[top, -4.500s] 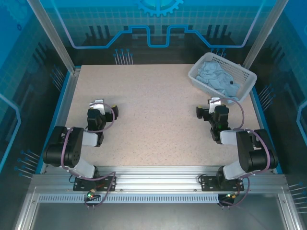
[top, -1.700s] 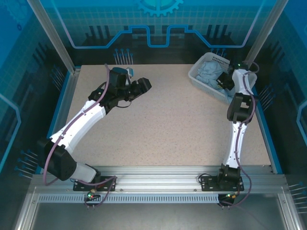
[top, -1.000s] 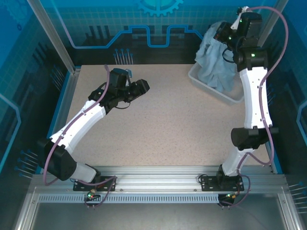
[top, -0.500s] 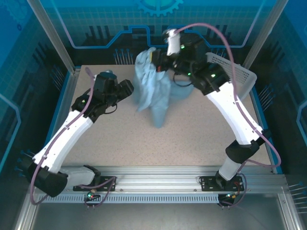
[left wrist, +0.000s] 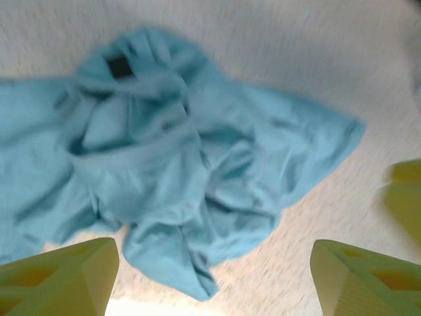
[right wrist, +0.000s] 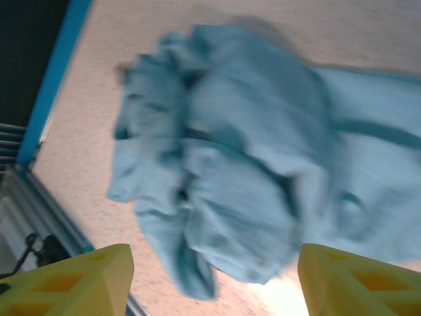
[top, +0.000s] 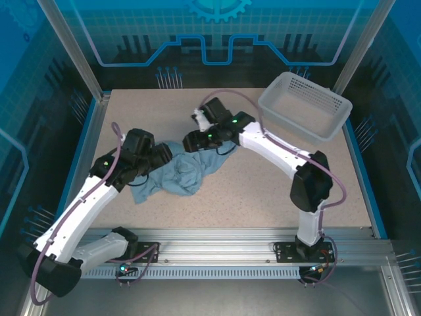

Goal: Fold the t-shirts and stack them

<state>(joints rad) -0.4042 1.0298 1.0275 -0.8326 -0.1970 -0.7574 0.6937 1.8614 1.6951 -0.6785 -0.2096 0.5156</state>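
While in a heap, t-shirt (top: 176,176) under left tool (top: 160,155) and right tool (top: 191,141), both wide.

Robot lab test cell: aluminium-profile frame (top: 217,253), blue circuit-print wall panels (top: 131,33), speckled tabletop (top: 263,197).

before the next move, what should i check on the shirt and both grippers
1. t-shirt out of the basket and lying on the table: ok
2. t-shirt spread flat for folding: not ok, it lies in a crumpled heap
3. left gripper open over the shirt: ok
4. right gripper open over the shirt: ok
5. which side of the shirt faces up: cannot tell
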